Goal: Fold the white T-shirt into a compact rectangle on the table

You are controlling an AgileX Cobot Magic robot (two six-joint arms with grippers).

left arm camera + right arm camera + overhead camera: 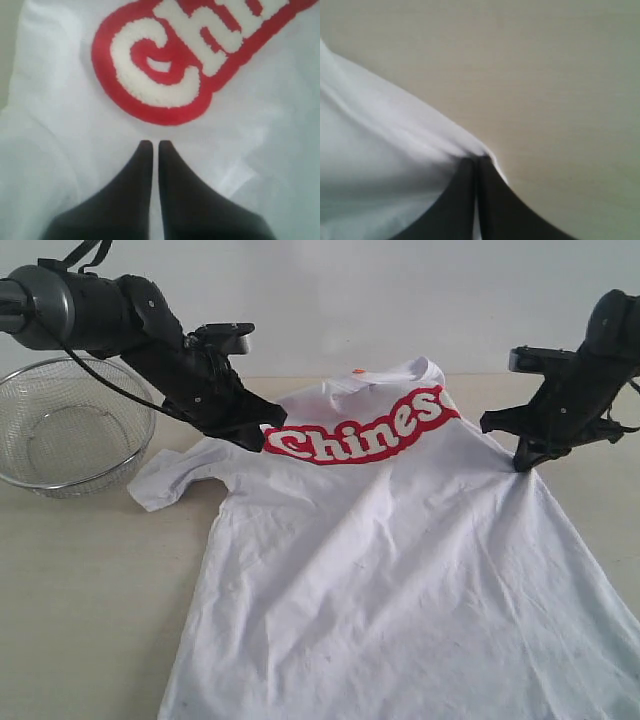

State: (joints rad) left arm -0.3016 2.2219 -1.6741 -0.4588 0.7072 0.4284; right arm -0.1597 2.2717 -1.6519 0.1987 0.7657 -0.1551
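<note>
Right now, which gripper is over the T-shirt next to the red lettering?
The left gripper, shut beside the letter C; the right gripper pinches the white T-shirt's plain edge.

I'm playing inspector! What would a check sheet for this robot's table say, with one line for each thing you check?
Surface: pale beige wood-grain table, flat, no spills seen.
Job's things: white short-sleeved T-shirt with red-outlined lettering, spread out, raised at the right gripper's pinch point, not yet a compact rectangle.
Clutter: round wire-mesh metal basket beside the shirt's sleeve, nothing seen inside.
Grippers: left gripper shut, empty, over the shirt by the lettering; right gripper shut on the shirt's edge.
Cables: thin black cable looping under the left arm.
Surroundings: plain pale wall behind.
</note>
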